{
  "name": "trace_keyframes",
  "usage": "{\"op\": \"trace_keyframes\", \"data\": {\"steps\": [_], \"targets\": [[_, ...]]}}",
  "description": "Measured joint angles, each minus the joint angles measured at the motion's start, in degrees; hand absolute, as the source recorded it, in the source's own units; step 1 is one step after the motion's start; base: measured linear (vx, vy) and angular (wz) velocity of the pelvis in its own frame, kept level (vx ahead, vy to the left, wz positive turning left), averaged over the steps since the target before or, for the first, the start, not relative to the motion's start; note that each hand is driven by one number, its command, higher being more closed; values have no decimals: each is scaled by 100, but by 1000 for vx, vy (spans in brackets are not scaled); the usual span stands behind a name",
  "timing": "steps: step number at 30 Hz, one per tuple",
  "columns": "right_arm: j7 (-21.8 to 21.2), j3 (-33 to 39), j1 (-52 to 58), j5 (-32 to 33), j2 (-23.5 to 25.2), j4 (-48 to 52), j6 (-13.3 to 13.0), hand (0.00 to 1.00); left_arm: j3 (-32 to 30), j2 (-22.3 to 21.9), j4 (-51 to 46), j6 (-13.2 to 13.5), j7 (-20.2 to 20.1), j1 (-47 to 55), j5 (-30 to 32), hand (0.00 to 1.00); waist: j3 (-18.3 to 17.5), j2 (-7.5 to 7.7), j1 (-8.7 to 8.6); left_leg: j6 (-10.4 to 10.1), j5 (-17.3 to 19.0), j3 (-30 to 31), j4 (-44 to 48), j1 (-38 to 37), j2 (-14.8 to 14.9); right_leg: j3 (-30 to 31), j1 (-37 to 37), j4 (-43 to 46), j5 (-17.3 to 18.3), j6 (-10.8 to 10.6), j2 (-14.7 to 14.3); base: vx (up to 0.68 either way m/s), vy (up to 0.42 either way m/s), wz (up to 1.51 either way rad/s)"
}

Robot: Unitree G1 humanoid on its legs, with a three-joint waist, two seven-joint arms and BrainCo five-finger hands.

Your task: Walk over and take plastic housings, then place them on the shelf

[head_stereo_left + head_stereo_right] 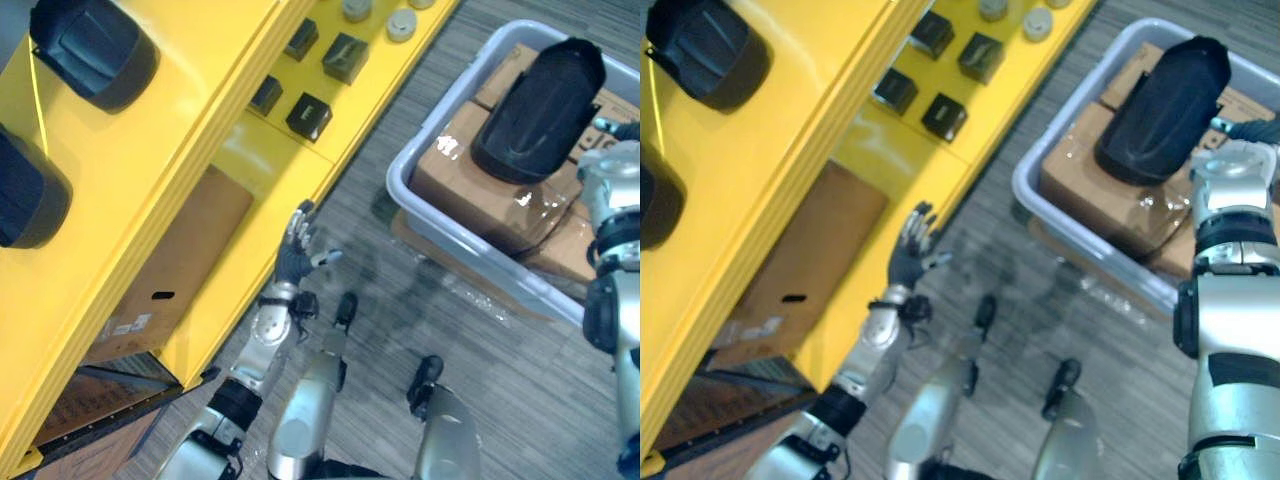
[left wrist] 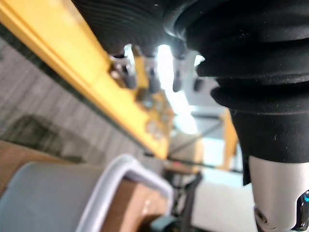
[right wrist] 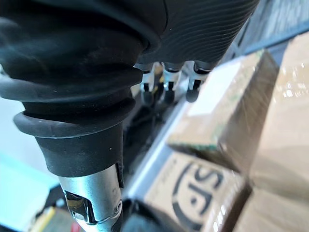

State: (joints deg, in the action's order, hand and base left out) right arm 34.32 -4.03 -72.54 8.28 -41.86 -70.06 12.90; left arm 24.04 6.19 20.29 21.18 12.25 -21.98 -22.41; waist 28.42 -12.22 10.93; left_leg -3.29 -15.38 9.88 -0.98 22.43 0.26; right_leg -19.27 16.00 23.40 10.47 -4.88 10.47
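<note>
Right hand (image 3: 165,79), fingers straight, beside black housing (image 1: 540,110) in grey bin (image 1: 450,245), no grasp yet (two housings (image 1: 92,50) already on yellow shelf (image 1: 150,170)); left hand (image 1: 298,250) spread, empty.

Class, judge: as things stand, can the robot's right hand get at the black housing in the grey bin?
Probably yes: the black housing lies uncovered atop the cardboard boxes in the grey bin, and the right hand hangs close beside it, nothing between.
</note>
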Motion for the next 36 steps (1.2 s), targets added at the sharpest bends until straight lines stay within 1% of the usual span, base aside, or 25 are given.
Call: {"op": "trace_keyframes", "data": {"steps": [3, 5, 7, 8, 11, 13, 14, 15, 18, 23, 24, 26, 27, 29, 31, 33, 36], "targets": [[-79, 1, 0, 0, 0, -55, 0, 0, 16, -40, 8, 0, 2, -7, 0, 0, 0, 0, 50, -6, -4, 79, 10, 62, -11, -95, 8, 6, 14, 12, 6, 40, -65, 13], [-88, -5, 0, 0, 7, -56, 89, 0, 59, -39, 22, 0, 4, 5, -1, 0, 0, 0, 112, -6, -4, 102, 13, 83, -21, -119, 17, 9, 24, 13, 11, 30, -60, 10], [-95, -11, 0, 8, 23, -61, 255, 0, 137, -49, 66, 0, 5, 22, -2, 0, 0, -1, 121, -5, -3, 150, 31, 103, -70, -144, 10, 22, 44, -3, 44, 29, -47, 11], [-105, -14, 0, 8, 22, -64, 281, 0, 144, -51, 66, 0, 4, 25, -2, 0, 0, -1, 118, -5, -3, 169, 37, 116, -80, -156, 11, 21, 46, -6, 49, 22, -42, 13], [-216, -19, 16, 9, 26, -93, 547, 0, 146, -56, 67, 0, 7, 20, -8, 0, -1, -1, 133, -5, -3, 230, 58, 167, -96, -235, 12, 15, 50, -4, 56, 9, -48, 10], [-253, -28, 26, 28, 27, -113, 805, 0, 145, -75, 67, 1, 7, 41, -16, 0, -2, -3, 187, -6, -2, 229, 61, 168, -96, -236, 24, 6, 69, 1, 61, -9, -67, 0], [-291, -30, 30, 39, 27, -127, 870, 0, 145, -94, 67, 1, 6, 46, -16, 0, -2, -3, 198, -7, -1, 230, 61, 169, -96, -236, 29, 9, 74, 4, 62, -15, -73, 0], [-337, -29, 55, 57, 29, -158, 1030, 0, 148, -143, 67, 0, 8, 57, -15, 0, -2, -4, 221, -7, 0, 230, 61, 173, -94, -238, 35, 11, 82, 11, 60, -12, -61, 0], [-437, -14, 278, 148, 34, -195, 1347, 0, 175, -259, 66, 0, 8, 64, -14, 0, -5, -7, 250, -7, 0, 244, 64, 213, -95, -256, 65, 11, 88, 15, 59, 5, -61, 2], [-463, 3, 259, 164, -2, -88, 1502, 0, 192, -292, 67, -5, 41, 62, -14, 0, -10, -15, 267, -8, 6, 252, 129, 306, -100, -266, 123, 16, 87, 14, 58, 11, -57, 1], [-499, 16, 264, 155, -4, -89, 1505, 100, 191, -308, 69, -5, 65, 60, -16, 0, -10, -16, 268, -11, 9, 252, 130, 306, -100, -267, 124, 18, 88, 14, 58, 2, -70, 0], [-578, 103, 278, 135, -19, -93, 1515, 100, 192, -351, 103, -4, 65, 51, -24, 0, -10, -17, 269, -14, 28, 252, 144, 307, -102, -267, 122, 24, 89, 15, 60, -7, -61, 0], [-606, 161, 298, 23, -34, -90, 1537, 100, 191, -387, 149, -5, 66, 39, -26, 0, -16, -25, 275, -26, 54, 253, 148, 308, -104, -268, 122, 34, 98, 16, 64, -8, -37, 1], [-670, 185, 369, -132, -149, -78, 1591, 100, 193, -463, 194, -10, 67, 23, -26, 0, -47, -69, 305, -34, 62, 273, 148, 319, -121, -287, 129, 58, 130, 21, 81, -5, -34, 5], [-951, 324, 481, -385, -374, -73, 1620, 100, 191, -485, 245, -8, 62, -20, -26, 0, -102, -147, 364, -34, 62, 290, 148, 333, -153, -302, 160, 137, 178, 16, 131, -1, -45, 8], [-1125, 537, 517, -472, -541, -41, 1619, 100, 157, -474, 314, -6, 64, -58, -26, 0, -147, -210, 378, -19, 41, 307, 148, 362, -172, -315, 199, 195, 193, -5, 159, 8, -46, 6], [-1223, 778, 570, -650, -590, -10, 1618, 100, 144, -474, 354, -5, 62, -70, -27, 0, -159, -227, 366, -20, 38, 319, 147, 353, -176, -331, 195, 236, 227, -12, 168, 23, -58, 5]]}}
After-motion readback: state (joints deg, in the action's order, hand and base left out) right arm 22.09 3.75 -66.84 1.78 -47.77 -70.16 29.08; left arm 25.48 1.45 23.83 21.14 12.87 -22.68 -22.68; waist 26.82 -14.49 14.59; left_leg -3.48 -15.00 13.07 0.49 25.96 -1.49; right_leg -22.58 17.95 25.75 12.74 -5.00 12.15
